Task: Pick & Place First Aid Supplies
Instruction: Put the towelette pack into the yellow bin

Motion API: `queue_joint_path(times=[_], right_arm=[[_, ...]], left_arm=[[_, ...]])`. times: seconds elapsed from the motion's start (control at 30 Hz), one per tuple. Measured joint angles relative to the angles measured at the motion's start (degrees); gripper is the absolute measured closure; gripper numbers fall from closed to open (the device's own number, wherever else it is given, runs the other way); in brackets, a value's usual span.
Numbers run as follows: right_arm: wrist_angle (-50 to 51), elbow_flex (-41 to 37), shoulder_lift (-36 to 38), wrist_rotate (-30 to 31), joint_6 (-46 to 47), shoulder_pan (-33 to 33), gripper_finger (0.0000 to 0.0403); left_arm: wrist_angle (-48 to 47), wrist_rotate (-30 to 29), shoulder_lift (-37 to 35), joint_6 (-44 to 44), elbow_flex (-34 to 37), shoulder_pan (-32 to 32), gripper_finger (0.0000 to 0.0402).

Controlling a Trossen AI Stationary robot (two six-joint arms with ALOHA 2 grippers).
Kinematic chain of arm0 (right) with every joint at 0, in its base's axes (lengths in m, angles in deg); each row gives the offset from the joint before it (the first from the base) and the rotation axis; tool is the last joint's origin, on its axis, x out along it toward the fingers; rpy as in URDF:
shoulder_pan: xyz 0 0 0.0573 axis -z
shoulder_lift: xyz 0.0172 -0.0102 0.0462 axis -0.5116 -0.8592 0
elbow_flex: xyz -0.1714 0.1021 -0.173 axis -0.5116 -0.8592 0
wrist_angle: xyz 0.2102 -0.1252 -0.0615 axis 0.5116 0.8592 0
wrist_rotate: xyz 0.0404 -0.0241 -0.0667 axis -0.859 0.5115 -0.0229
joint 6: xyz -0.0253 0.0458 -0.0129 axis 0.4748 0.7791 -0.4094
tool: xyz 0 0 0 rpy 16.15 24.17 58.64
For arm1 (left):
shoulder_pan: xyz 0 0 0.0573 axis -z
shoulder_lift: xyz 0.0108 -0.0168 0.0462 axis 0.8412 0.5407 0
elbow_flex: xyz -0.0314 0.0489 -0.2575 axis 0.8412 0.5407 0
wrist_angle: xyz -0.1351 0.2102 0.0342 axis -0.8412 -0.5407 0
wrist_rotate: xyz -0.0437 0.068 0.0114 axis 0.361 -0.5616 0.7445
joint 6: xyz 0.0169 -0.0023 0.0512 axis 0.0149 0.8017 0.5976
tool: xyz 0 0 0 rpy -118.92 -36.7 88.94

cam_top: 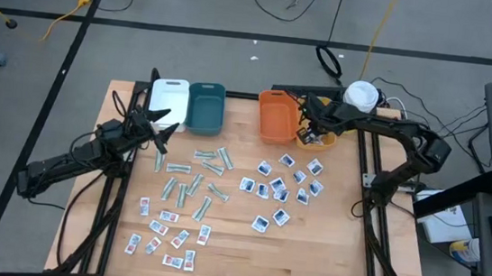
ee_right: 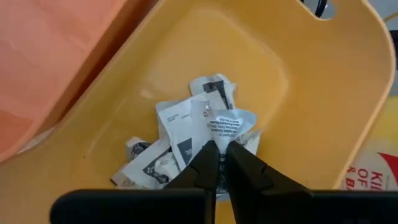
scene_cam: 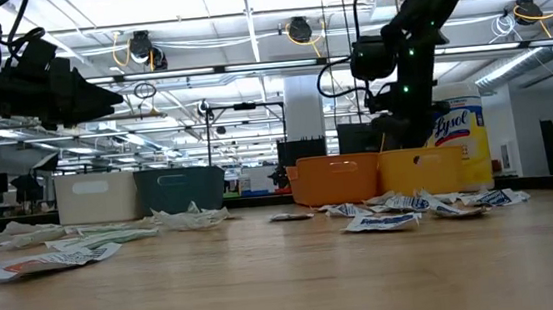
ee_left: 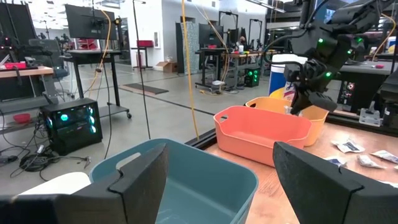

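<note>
Over the yellow bin [ee_right: 186, 87], right claw [ee_right: 219, 158] lowered inside, fingers pinched together on the edge of a white packet with dark print [ee_right: 227, 121]; judged to be at the point of delivery, packet poised above several like packets [ee_right: 155, 162] already lying on the bin floor. Alongside, orange bin [cam_top: 275, 118], teal bin [cam_top: 205, 107] and white bin [cam_top: 168, 99] in a row at the worktop's [cam_top: 353, 248] far edge, apparently one per packet kind. Spread on the worktop: blue-printed white packets [cam_top: 282, 187] nearest the yellow bin, pale-green strips [cam_top: 192, 183] in the middle, red-printed packets [cam_top: 164, 234] toward the near left. By the white bin, left claw [ee_left: 217, 180] spread wide and empty, seemingly waiting. Beyond the yellow bin, a Lysol canister [scene_cam: 466, 138].
</note>
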Motion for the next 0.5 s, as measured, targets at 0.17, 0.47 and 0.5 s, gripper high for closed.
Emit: queue_joint_path(times=[0.17,0.47,0.5], right_arm=[[1.5,0.0,0.0,-0.1,0.4,0.1,0.034],[4.4,1.0,0.0,-1.2,-1.4,-0.1,0.02],[5.6,1.6,0.0,-1.9,-1.2,-0.1,0.0192]], left_arm=[[0.0,0.0,0.0,0.0,0.0,0.0,0.0105],[0.0,0.0,0.0,0.0,0.0,0.0,0.0105],[0.0,0.0,0.0,0.0,0.0,0.0,0.0105]])
